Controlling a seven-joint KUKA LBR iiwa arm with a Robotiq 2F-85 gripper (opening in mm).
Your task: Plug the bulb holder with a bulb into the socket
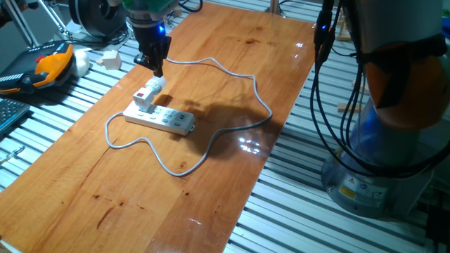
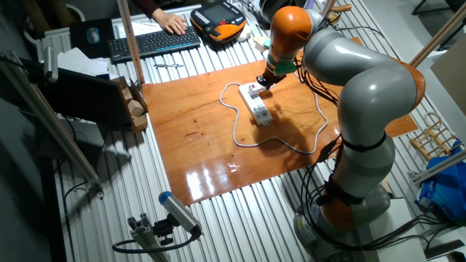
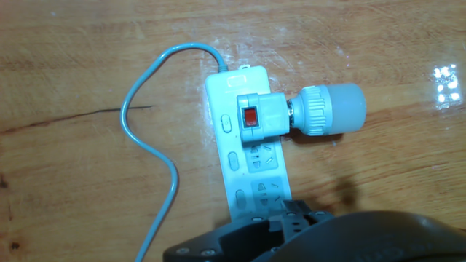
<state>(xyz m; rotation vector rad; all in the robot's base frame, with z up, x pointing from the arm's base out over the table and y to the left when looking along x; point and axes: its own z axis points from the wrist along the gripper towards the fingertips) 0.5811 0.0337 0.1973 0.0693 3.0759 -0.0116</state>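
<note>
The socket [image 1: 160, 119] is a white power strip lying on the wooden table. The bulb holder [image 1: 144, 98] is a white block with a red mark, and it sits in the outlet at the strip's cable end [image 3: 261, 116]. Its bulb [image 3: 328, 109] sticks out sideways over the wood and is seen again as the bulb [image 1: 156, 84] below my hand. My gripper [image 1: 157, 70] hangs well above the strip. Its fingers are together and hold nothing. In the hand view the gripper [image 3: 295, 215] shows only as a dark shape over the socket [image 3: 247, 167].
The strip's grey cable [image 1: 239, 84] loops widely across the table. A white cube [image 1: 109, 58] and an orange pendant [image 1: 49, 63] lie beyond the table's far left edge. A keyboard [image 2: 153, 42] and a person's hand [image 2: 171, 23] are at the back.
</note>
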